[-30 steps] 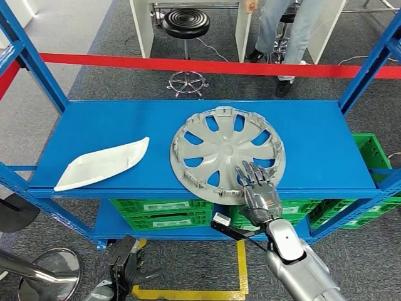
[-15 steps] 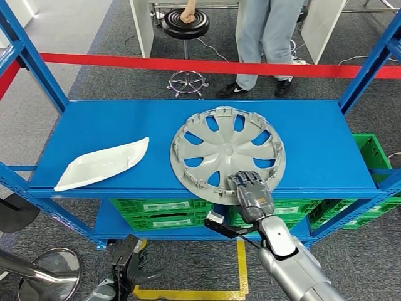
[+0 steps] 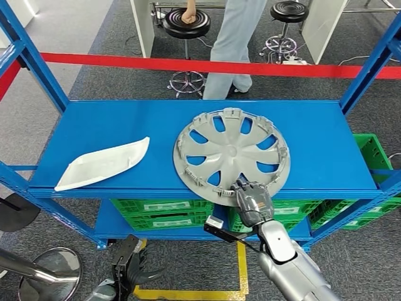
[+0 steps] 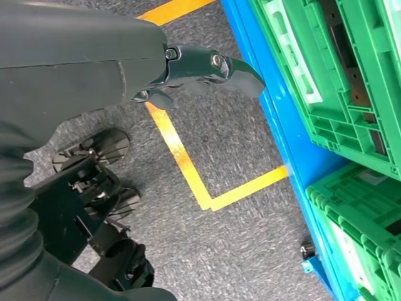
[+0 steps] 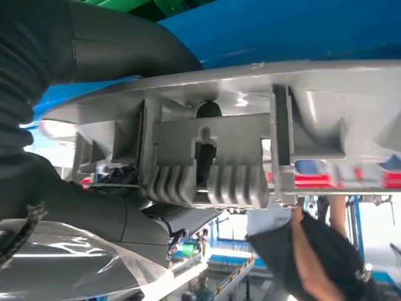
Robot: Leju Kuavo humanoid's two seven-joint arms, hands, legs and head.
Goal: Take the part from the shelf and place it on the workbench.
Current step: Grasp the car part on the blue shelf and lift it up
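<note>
Spanning your head view is the blue shelf (image 3: 94,135), with green crates (image 3: 160,213) on the tier beneath. On its top deck lies the grey hubcap (image 3: 231,153), inner side up, its near rim jutting over the front edge. Left of it, well apart, rests a white curved panel (image 3: 101,163). Your right hand (image 3: 250,199) grips that overhanging rim, fingers curled over the edge; the right wrist view shows the hubcap's ribbed clip (image 5: 208,169) close against the hand. Your left hand (image 3: 135,268) hangs low near the yellow floor tape (image 4: 189,169), fingers apart, holding nothing.
</note>
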